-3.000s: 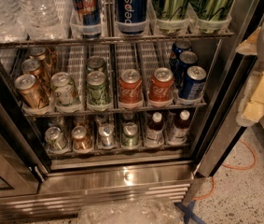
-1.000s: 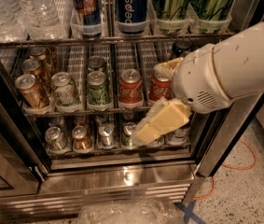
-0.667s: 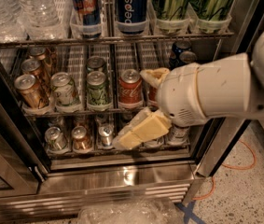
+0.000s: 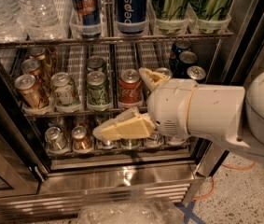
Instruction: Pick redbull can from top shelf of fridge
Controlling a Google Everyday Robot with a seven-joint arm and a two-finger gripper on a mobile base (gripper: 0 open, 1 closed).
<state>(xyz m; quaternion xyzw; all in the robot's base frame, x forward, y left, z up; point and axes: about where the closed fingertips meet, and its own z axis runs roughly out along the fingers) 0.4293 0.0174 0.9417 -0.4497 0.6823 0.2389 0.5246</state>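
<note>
arm (image 4: 215,113) extends leftward; pincer (image 4: 119,102) gapes before the middle rack (image 4: 75,112).

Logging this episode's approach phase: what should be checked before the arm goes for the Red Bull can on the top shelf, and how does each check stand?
1. Target found: ok. The redbull can stands in a front lane cup on the top shelf, left of the Pepsi can.
2. Gripper open and empty: ok. The gripper has its fingers spread and holds nothing.
3. Gripper at can height: not ok. It hangs in front of the lower racks, below and to the right of the can.
4. Fridge front open: ok.
5. Finger room beside the can: cannot tell.
</note>
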